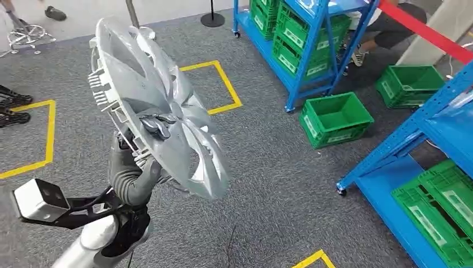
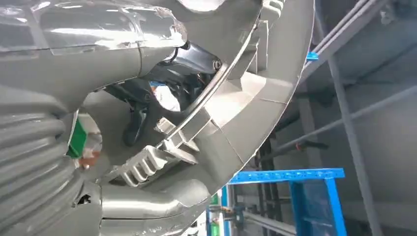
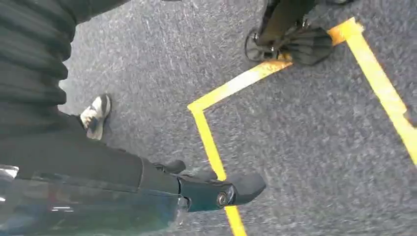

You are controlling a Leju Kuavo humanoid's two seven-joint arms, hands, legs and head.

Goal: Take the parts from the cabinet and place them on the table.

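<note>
A large silver hubcap [image 1: 162,106] is held up on edge in front of me over the grey carpet. My left hand [image 1: 136,178] grips it from below at its rim, and dark fingers [image 1: 158,125] show through one of its openings. In the left wrist view the hubcap's ribbed rim [image 2: 236,108] runs close across the picture, with the dark fingers [image 2: 140,113] hooked behind it. My right hand [image 3: 211,191] hangs low over the carpet beside a yellow tape line [image 3: 211,147], its fingers stretched out and holding nothing.
A blue rack [image 1: 312,50] with green crates stands at the back, and another blue rack [image 1: 440,123] on the right. Two green crates [image 1: 334,118] [image 1: 410,84] sit on the floor. A person sits behind the far rack. A shoe [image 3: 96,115] is near my right side.
</note>
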